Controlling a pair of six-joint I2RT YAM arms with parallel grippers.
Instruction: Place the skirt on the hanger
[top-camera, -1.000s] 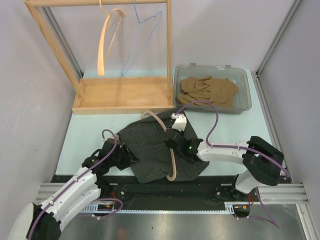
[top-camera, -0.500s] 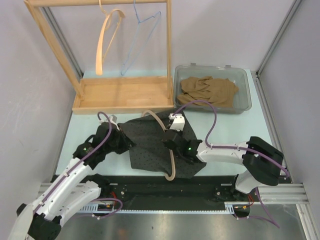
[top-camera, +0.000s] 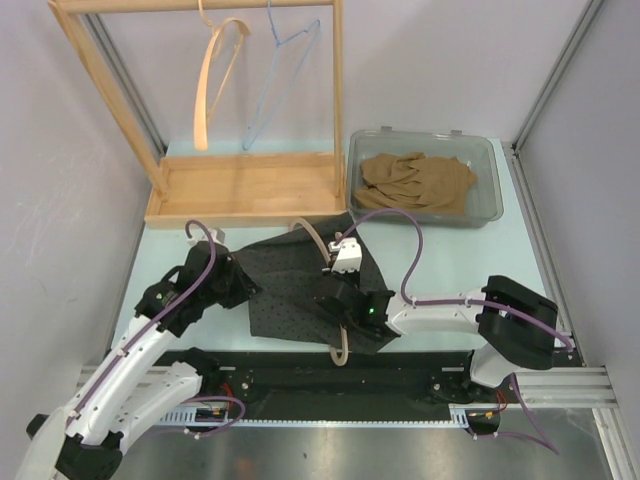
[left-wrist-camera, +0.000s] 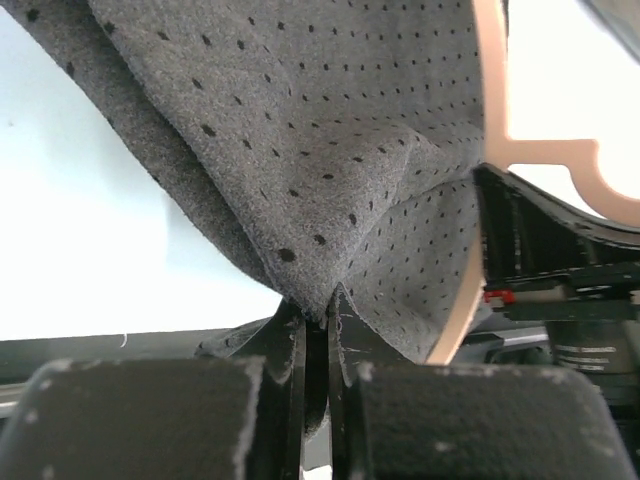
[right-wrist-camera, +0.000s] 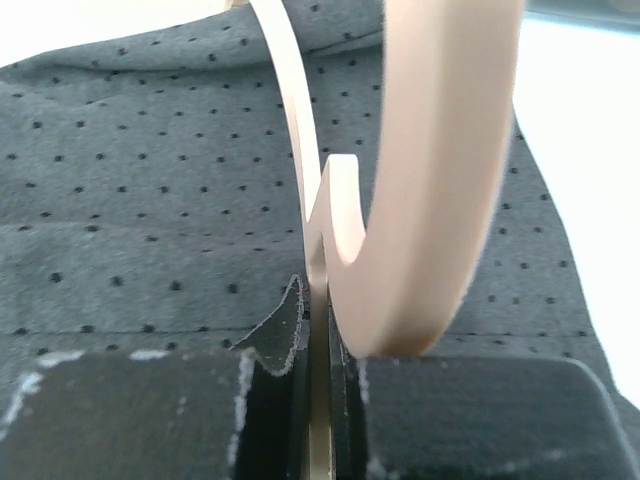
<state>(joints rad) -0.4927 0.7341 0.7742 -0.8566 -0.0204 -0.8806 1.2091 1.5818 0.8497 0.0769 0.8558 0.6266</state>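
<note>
A dark grey dotted skirt (top-camera: 290, 285) lies bunched on the table between the arms. A pale wooden hanger (top-camera: 322, 250) lies across it, its end poking out at the near edge. My left gripper (top-camera: 243, 288) is shut on the skirt's left edge; the cloth (left-wrist-camera: 330, 150) rises from between the fingers in the left wrist view. My right gripper (top-camera: 340, 308) is shut on the hanger, whose thin bar (right-wrist-camera: 318, 270) sits between the jaws with the curved arm (right-wrist-camera: 440, 170) in front. The skirt (right-wrist-camera: 130, 200) spreads beyond it.
A wooden rack (top-camera: 240, 190) stands at the back left with a wooden hanger (top-camera: 212, 80) and a blue wire hanger (top-camera: 280, 70) on its rail. A clear bin (top-camera: 485, 205) at the back right holds tan cloth (top-camera: 418, 180).
My left gripper has pulled the skirt's left edge up and away from the near edge. My right gripper and the hanger have barely moved. The skirt is more bunched.
</note>
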